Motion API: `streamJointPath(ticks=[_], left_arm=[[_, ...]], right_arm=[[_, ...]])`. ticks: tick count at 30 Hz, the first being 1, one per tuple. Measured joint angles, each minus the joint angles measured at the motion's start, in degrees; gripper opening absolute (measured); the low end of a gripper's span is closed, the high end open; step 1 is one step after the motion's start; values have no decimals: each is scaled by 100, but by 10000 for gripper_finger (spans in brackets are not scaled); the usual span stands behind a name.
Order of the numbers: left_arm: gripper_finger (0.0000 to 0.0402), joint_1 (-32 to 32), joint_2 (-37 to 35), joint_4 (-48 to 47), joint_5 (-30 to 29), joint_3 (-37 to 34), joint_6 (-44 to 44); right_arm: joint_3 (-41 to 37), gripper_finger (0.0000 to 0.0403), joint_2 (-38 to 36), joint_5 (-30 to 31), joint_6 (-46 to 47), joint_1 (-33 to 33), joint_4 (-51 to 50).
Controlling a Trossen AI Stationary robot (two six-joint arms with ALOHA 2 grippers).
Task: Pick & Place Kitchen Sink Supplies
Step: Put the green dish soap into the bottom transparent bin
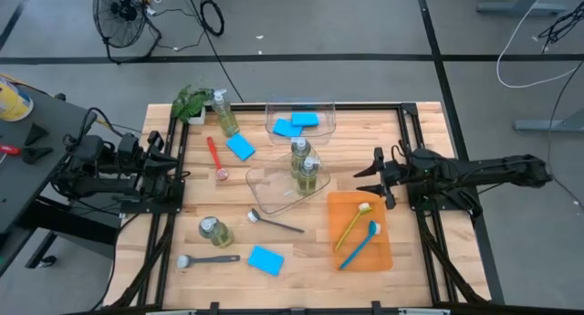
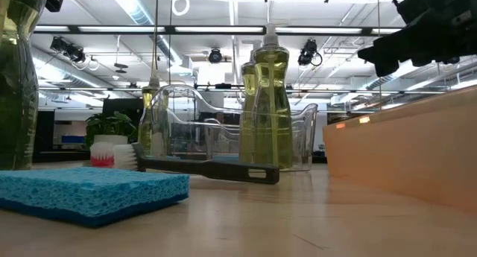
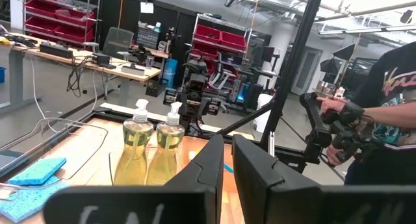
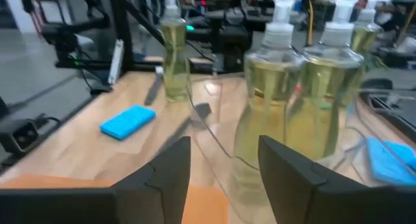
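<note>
No legible label is seen on the pump bottles [image 1: 305,167] standing in the clear bin [image 1: 274,189] at table centre; right pincer [image 1: 368,174] is spread empty at three o'clock; left pincer [image 3: 225,160] is pressed together at nine o'clock

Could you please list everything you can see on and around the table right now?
pump bottles: four, clear with yellow-green liquid; two in the centre bin, one by the plant, one near the front left
sponges: four, bright blue; two in the far bin, two on the table
brushes: five; red and two dark grey on the table, yellow-green and blue on the tray
bins: two, clear; table centre and far edge
tray: one, orange; right front
plant: one, green; far left corner
table: one, light wood
fan: one, black; on the floor
person: one, dark shirt; beyond the table
left gripper: shut, at the left edge
right gripper: open, empty, above the tray's far end
</note>
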Motion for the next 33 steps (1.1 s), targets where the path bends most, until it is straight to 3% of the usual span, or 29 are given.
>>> streamJointPath(ticks=[21, 33], left_arm=[[37, 1, 0, -1, -1, 0, 0], [37, 0, 0, -1, -2, 0, 0]], right_arm=[[-761, 9, -1296, -87, -386, 125, 422], [-878, 2, -1808, -80, -839, 201, 200]])
